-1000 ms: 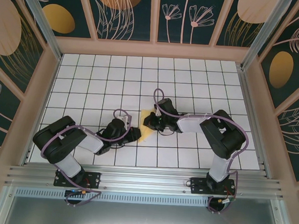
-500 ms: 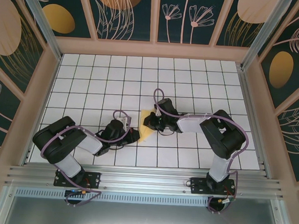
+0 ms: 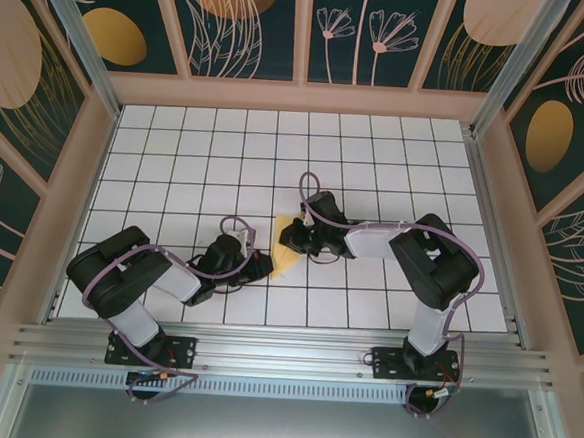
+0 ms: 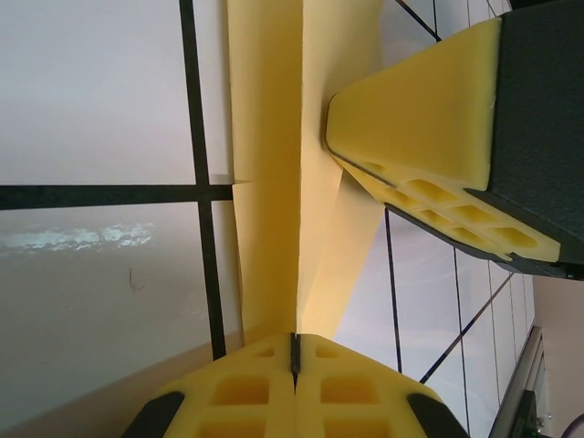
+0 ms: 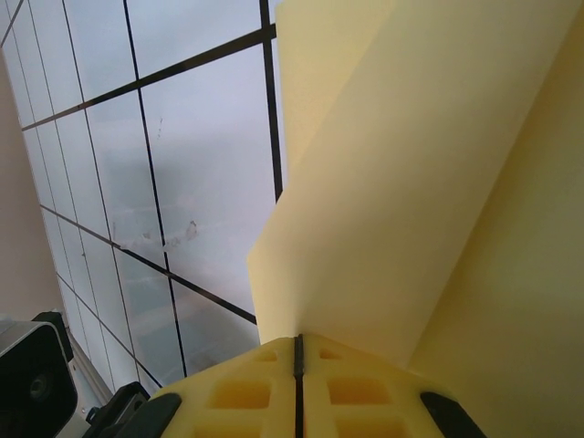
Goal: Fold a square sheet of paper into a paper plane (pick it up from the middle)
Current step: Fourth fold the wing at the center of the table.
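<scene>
You're working in a robot lab cell, not a home or shop. A white grid-tiled counter [image 3: 176,151] is boxed in by aluminium framing posts [image 3: 77,39]. Printed botanical wall panels [image 3: 245,25] run from 9 through 12 to 3 o'clock. The left arm [image 3: 132,283] and right arm [image 3: 430,259] are bolted to an extrusion rail [image 3: 282,357] at 6 o'clock.

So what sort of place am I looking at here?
Probably a robot test cell: a white grid table, leaf-print wall panels, and two arms bolted to a metal rail, holding paper.
</scene>
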Controlling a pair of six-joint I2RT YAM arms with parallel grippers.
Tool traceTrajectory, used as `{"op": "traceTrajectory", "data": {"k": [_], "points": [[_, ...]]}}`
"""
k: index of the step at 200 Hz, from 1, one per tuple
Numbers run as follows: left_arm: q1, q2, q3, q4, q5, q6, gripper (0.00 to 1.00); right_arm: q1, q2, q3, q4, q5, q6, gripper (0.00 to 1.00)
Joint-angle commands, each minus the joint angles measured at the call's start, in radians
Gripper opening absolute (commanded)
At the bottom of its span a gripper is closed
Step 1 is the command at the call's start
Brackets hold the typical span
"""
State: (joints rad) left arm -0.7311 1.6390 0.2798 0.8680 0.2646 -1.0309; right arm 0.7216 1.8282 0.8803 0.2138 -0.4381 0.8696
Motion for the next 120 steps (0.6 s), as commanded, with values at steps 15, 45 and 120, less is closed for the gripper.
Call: {"op": "traceTrajectory", "data": {"k": [15, 45, 120], "points": [[0.007, 0.028, -0.008, -0.106, -0.043, -0.018, 0.0, 0.006, -0.019, 0.018, 0.001, -0.025, -0.017, 0.11], [0.007, 0.047, -0.005, -0.089, -0.027, -0.023, 0.0, 0.005, 0.004, 0.014, 0.032, -0.062, -0.014, 0.11], [0.007, 0.044, 0.0, -0.11, -0.028, -0.014, 0.0, -0.007, 0.084, 0.022, 0.038, -0.049, -0.005, 0.11]]}}
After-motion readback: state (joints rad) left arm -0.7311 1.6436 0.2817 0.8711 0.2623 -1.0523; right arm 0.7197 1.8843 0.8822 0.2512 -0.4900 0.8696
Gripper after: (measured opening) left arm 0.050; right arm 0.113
